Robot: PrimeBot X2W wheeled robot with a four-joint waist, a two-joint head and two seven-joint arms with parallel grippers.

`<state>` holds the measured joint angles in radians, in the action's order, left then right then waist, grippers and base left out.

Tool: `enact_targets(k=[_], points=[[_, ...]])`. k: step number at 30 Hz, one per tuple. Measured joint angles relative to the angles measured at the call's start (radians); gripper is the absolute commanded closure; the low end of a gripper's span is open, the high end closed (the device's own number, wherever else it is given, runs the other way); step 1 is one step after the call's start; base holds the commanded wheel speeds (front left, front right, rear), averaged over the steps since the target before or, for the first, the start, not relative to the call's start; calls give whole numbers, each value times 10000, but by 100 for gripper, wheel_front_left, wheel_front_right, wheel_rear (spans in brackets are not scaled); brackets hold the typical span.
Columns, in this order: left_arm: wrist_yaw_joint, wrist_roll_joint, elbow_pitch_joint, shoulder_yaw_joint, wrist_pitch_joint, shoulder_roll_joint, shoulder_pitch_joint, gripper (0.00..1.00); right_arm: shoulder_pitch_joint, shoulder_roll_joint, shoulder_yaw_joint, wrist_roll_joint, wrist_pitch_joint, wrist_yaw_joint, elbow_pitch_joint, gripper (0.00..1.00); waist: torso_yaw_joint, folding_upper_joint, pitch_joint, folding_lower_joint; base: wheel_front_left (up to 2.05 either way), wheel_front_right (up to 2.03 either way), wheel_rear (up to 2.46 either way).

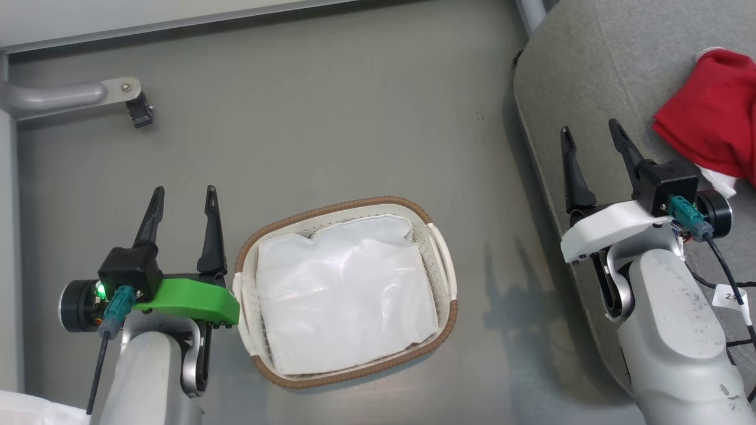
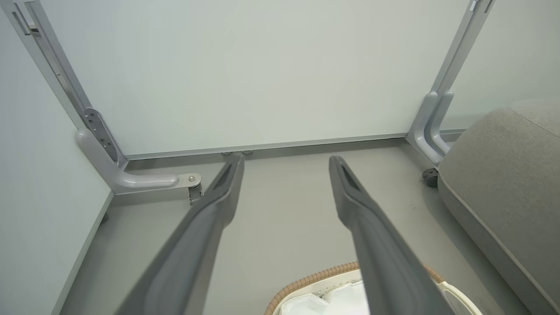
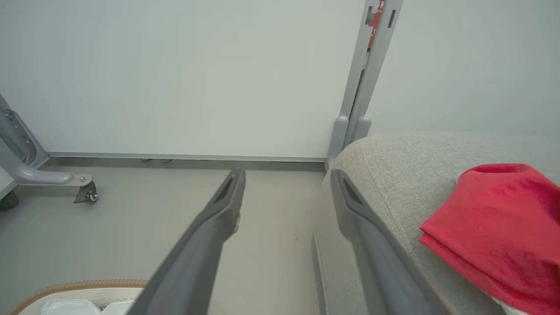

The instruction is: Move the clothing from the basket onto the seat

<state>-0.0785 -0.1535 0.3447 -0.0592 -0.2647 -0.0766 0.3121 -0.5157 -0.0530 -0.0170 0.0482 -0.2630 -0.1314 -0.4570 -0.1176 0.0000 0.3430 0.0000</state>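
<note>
— Red clothing (image 1: 711,112), where?
— On the seat (image 1: 596,65), just right of the right gripper (image 1: 590,126), whose fingers are spread and empty. Left gripper (image 1: 184,190) likewise, beside the basket (image 1: 450,307). Soft, light, floppy; I'd pinch a bunched fold

The red clothing (image 1: 711,115) runs off the head view's right edge, its full outline unseen; the grey seat (image 1: 596,65) is cropped there too. A white liner (image 1: 342,295) hides the floor of the basket (image 1: 436,260), which both wrist views cut at the bottom edge. Print on a cable tag (image 1: 730,297) is too small to read.
</note>
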Motion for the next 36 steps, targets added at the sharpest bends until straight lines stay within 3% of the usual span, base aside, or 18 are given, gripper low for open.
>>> enact_targets(k=[10,19,27,28,36], points=[[-278,65,236,692,0,184,-467,0,581,44,303,389,-2,0,29,0,846,0,-679,0,0,0,0],[-368,59,357,1018,0,249,-1214,0,1529,44,568,755,-2,0,-2,0,939,0,-1450,0,0,0,0],[-420,-750,420,744,0,261,-1640,0,2150,44,612,934,-2,0,38,0,936,0,-1971,0,0,0,0],[-433,-807,447,715,0,261,-1662,100,2188,44,616,938,-2,0,33,100,945,0,-2006,-1,0,0,0],[-433,-1093,1003,663,140,345,-1838,100,2631,146,579,1220,171,0,-499,100,949,0,-2046,-1,0,0,0]])
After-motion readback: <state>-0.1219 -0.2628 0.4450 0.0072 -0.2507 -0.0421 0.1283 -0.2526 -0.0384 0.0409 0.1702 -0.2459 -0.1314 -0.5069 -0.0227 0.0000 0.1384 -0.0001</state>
